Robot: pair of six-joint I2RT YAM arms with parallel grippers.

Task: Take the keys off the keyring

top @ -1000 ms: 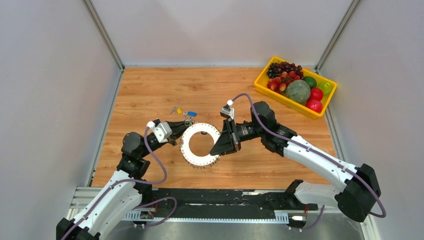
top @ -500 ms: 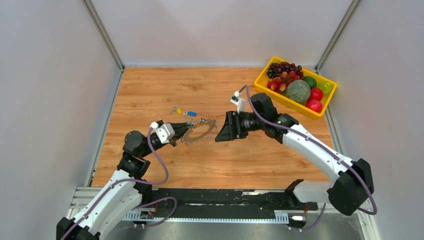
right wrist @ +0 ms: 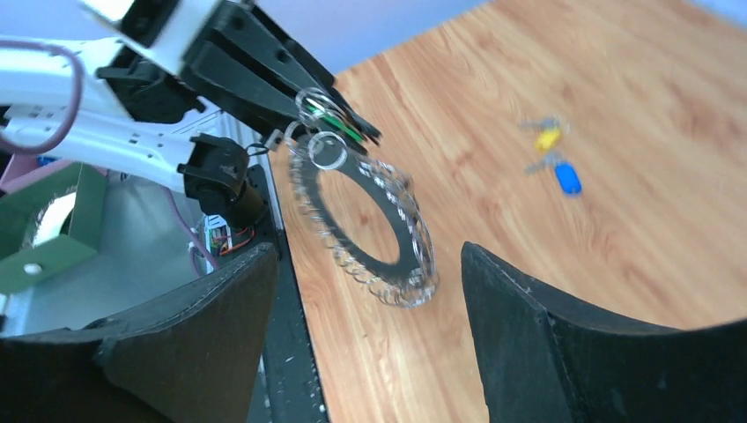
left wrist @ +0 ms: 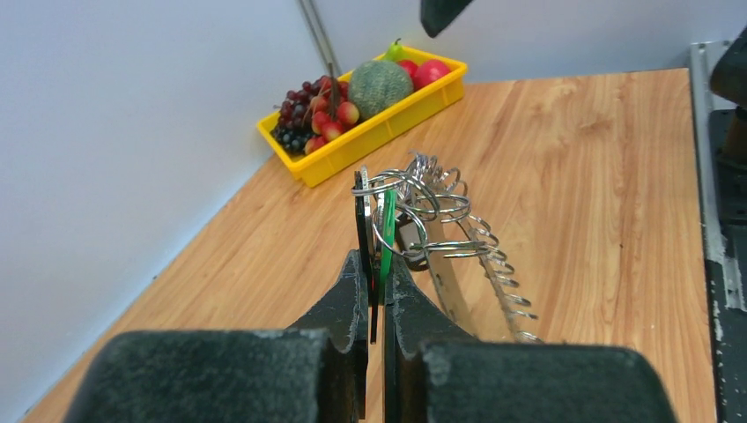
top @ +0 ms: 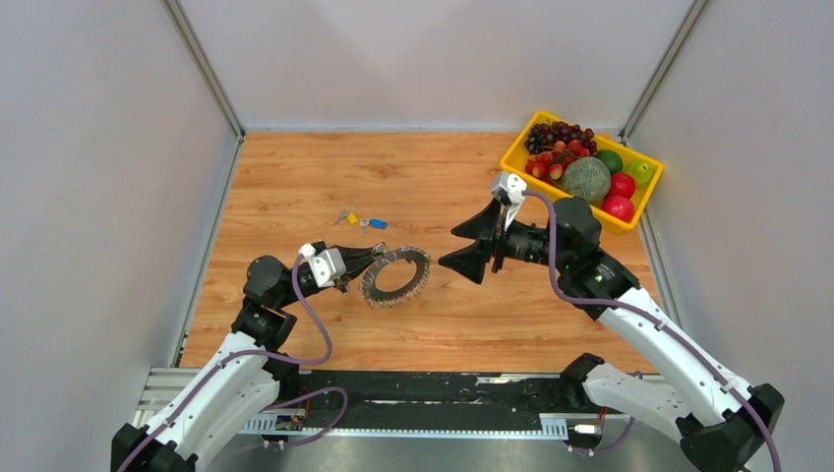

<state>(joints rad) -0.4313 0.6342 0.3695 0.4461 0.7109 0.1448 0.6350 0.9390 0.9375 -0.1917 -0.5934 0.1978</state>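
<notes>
The keyring (top: 421, 267) is a large ring edged all round with small silver loops, tilted well above the table's middle. My left gripper (top: 366, 258) is shut on its left edge. In the left wrist view the left gripper (left wrist: 376, 266) pinches a green key head (left wrist: 388, 227) and a thin black fob (left wrist: 362, 220), with the split rings (left wrist: 432, 201) beyond. My right gripper (top: 470, 246) stands open, off to the right of the ring and apart from it. From the right wrist, the keyring (right wrist: 414, 264) lies ahead of the open right gripper (right wrist: 368, 256).
Two loose keys, one yellow-headed (top: 351, 218) and one blue-headed (top: 379, 224), lie on the wood behind the ring; they also appear as yellow (right wrist: 548, 137) and blue (right wrist: 568, 179). A yellow fruit tray (top: 547, 189) sits at the back right corner.
My right gripper opened, let go of the keyring and drew back to the right. The ring tipped from face-up to tilted, now held only by the left gripper.
</notes>
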